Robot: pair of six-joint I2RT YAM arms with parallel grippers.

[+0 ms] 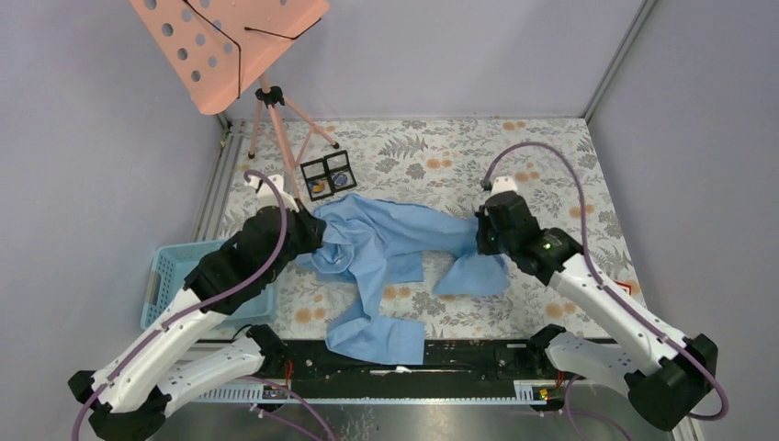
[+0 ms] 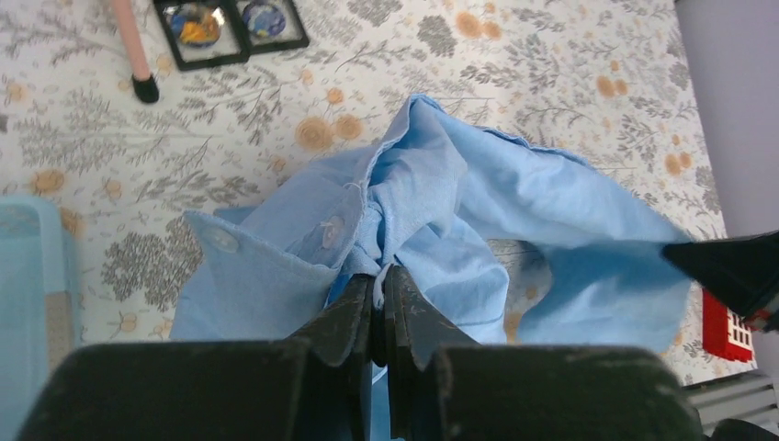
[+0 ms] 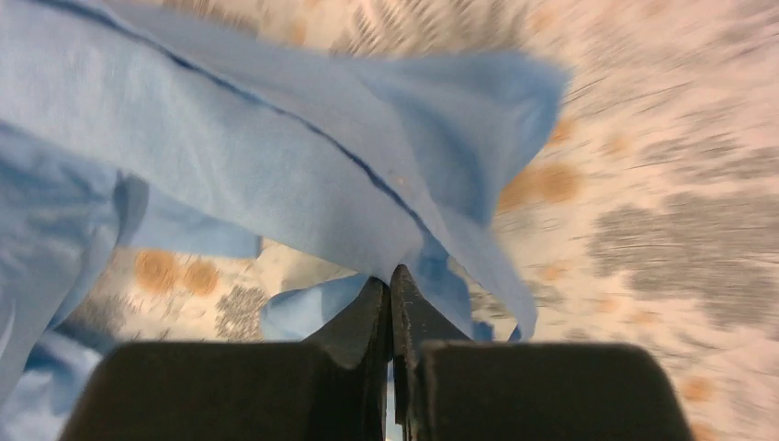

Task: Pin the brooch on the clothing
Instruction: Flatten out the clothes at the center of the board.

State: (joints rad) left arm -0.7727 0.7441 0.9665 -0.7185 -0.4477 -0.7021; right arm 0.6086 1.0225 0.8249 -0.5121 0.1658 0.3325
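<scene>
Step in hand: spreading out the shirt [image 1: 386, 241]; I judge this is preparation, with both arms gripping cloth and no pinning begun
Shirt position: crumpled across the middle of the bench [image 1: 551, 175], held up between my two arms, one part trailing towards the near edge
Left tool [image 2: 378, 276]: clenched on a fold just beside two buttons, with cloth pinched between the tips
Right tool [image 3: 390, 280]: clamped tight with a fabric edge at its tips; I read it as grasping the shirt, though that wrist view is smeared
Brooch [image 2: 196, 23]: lying in a black compartment tray [image 2: 241, 55] on the bench beyond the shirt, near the foot of the pink stand [image 1: 225, 46]; a second piece sits in the neighbouring compartment
Progress: early, I reckon, since nothing is attached to the cloth
Next move calls for: easing the two grips apart to flatten a panel, laying it down, then freeing one tool to fetch the brooch
Care: the weave looks thin, so I'd pull slowly to avoid slipping out of a pinch
</scene>
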